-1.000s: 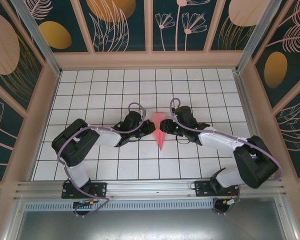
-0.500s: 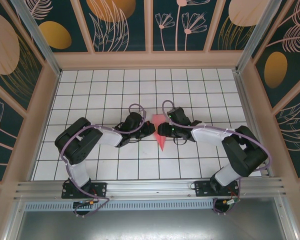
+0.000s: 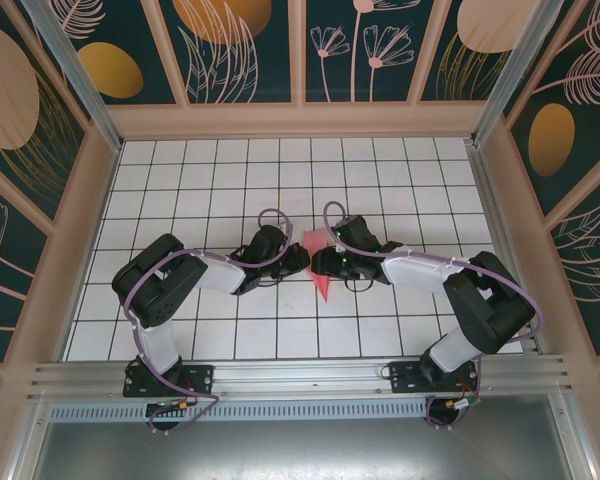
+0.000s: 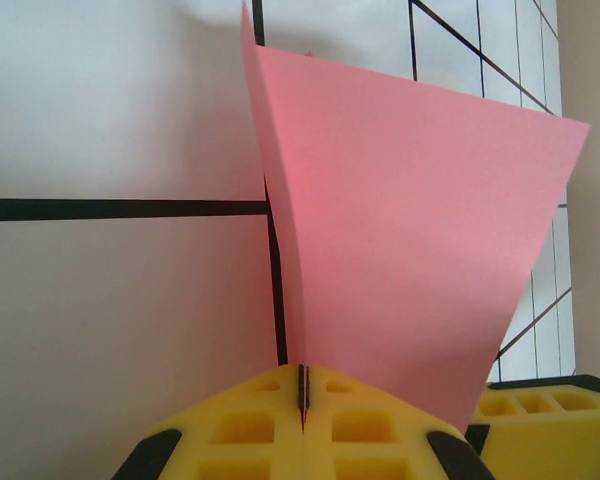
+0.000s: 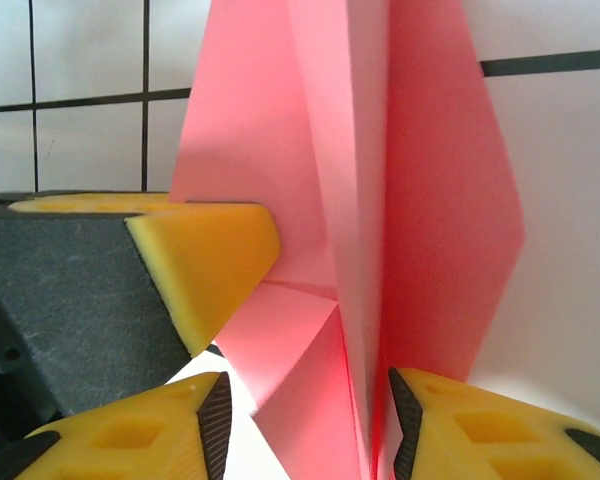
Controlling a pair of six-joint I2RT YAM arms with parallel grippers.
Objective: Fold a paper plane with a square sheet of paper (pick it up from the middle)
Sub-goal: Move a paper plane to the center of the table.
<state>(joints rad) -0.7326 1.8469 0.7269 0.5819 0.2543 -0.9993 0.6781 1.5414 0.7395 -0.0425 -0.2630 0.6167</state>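
plane: thin pink paper, matt and smooth with a fine grain; folds pressed sharp, edges crisp.
jaws: yellow pads, matt, foam- or rubber-like, moulded with square cells; backing is dark grey and finely rough.
arms: hard black shells with a mild gloss; white sections of smooth plastic.
surface: white and smooth with a faint sheen, marked with thin dark grid lines.
rail: bare silvery metal, brushed look.
walls: flat printed panels, matt, in pale beige frames; whether these are wood or plastic cannot be told.
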